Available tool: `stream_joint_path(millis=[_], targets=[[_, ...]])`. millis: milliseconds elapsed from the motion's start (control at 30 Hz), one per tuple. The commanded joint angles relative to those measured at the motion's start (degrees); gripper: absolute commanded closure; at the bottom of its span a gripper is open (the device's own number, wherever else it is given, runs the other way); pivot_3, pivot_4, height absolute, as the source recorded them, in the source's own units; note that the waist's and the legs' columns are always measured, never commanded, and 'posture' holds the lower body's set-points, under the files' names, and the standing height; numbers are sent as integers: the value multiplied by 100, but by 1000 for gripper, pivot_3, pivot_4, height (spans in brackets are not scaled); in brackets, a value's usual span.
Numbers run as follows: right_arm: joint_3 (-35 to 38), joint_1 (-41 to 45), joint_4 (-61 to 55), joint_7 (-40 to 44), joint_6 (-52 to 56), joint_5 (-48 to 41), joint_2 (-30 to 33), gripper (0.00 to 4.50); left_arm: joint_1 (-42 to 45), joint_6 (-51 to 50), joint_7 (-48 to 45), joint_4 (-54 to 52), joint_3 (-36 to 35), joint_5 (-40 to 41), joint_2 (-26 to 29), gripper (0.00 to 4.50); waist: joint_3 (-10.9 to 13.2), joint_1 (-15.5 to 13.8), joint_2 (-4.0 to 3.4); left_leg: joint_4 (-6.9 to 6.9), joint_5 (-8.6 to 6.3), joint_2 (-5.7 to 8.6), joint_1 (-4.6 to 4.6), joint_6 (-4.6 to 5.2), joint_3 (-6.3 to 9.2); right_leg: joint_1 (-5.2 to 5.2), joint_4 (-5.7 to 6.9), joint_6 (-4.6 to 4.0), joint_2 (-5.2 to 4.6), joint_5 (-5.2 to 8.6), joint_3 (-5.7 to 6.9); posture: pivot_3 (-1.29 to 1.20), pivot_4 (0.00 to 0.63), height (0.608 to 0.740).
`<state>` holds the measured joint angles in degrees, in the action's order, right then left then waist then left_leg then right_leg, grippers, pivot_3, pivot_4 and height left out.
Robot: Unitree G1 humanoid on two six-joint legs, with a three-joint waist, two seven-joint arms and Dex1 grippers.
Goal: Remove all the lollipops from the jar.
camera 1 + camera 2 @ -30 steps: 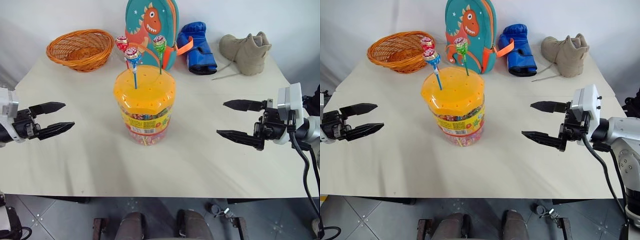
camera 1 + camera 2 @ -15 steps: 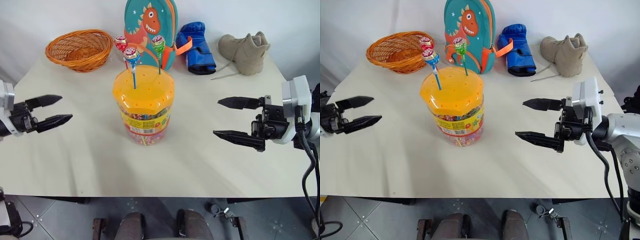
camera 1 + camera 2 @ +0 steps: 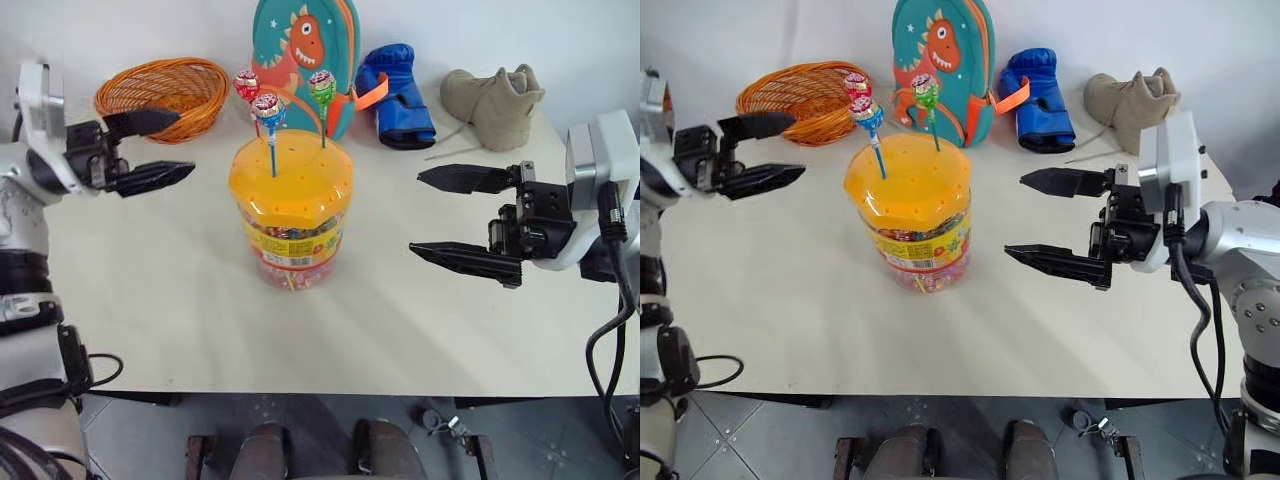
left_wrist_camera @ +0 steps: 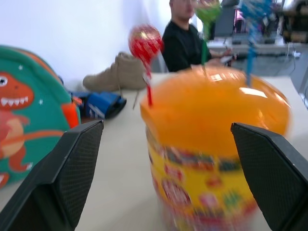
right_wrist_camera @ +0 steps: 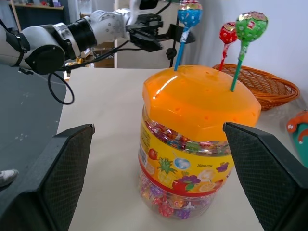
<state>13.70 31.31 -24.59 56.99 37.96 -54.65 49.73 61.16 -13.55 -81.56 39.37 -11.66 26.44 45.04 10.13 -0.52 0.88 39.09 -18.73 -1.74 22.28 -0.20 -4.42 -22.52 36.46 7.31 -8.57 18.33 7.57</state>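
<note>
The jar (image 3: 291,215), a clear tub with a domed orange lid and a yellow-red label, stands mid-table. Three lollipops stick up from its lid: a red one (image 3: 245,85), a blue-and-white one (image 3: 267,107) on a blue stick, and a green one (image 3: 321,87). My left gripper (image 3: 163,148) hovers open to the left of the jar, at about lid height, pointing at the lollipops. My right gripper (image 3: 445,213) hangs open to the right of the jar, fingers aimed at it. Neither touches anything. The right wrist view shows the jar (image 5: 192,144) between its own fingers.
A woven orange basket (image 3: 160,92) sits at the back left. Behind the jar stands a teal dinosaur backpack (image 3: 300,50), then a blue boxing glove (image 3: 398,85) and a tan boot (image 3: 495,100) to its right. A seated person (image 4: 185,41) appears in the left wrist view.
My left gripper has risen and swung in toward the jar's lid. My right gripper has lifted a little and shifted closer to the jar. Both stay open; the lollipops have not moved.
</note>
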Motion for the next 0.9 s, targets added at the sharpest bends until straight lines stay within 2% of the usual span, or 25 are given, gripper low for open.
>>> stream_joint_path(millis=[33,233,367,567,700,900], targets=[[50,177,-21,-23,-111,-10,-51,24,515,33,50,410,208,-222,-190,0,0,2,1,1,0,0,0,0,0,0,0,0,0,0,0,0,150,740],[118,284,-88,-351,-38,-60,-132,24,1211,331,131,1336,309,-521,-539,0,3,64,6,-1,0,0,3,0,0,-4,-1,0,0,0,1,0,150,740],[55,645,-11,-791,159,-83,-129,24,1601,554,157,1849,283,-615,-777,0,5,62,7,-2,0,-1,3,0,0,-7,1,0,1,0,1,0,150,740],[28,822,80,-684,228,-61,-97,24,1852,626,92,2335,394,-921,-969,0,8,49,12,2,-1,1,9,2,0,-7,-2,0,0,0,1,0,150,740],[47,792,83,-670,215,-3,-83,0,1963,628,153,2544,373,-1035,-1088,849,10,44,15,1,-1,1,10,2,1,-8,-2,1,0,0,3,0,150,740],[95,721,45,-693,203,15,-74,0,2057,658,9,2596,274,-1031,-1168,2694,10,53,15,1,-1,1,10,2,1,-8,-2,1,0,0,2,0,150,740]])
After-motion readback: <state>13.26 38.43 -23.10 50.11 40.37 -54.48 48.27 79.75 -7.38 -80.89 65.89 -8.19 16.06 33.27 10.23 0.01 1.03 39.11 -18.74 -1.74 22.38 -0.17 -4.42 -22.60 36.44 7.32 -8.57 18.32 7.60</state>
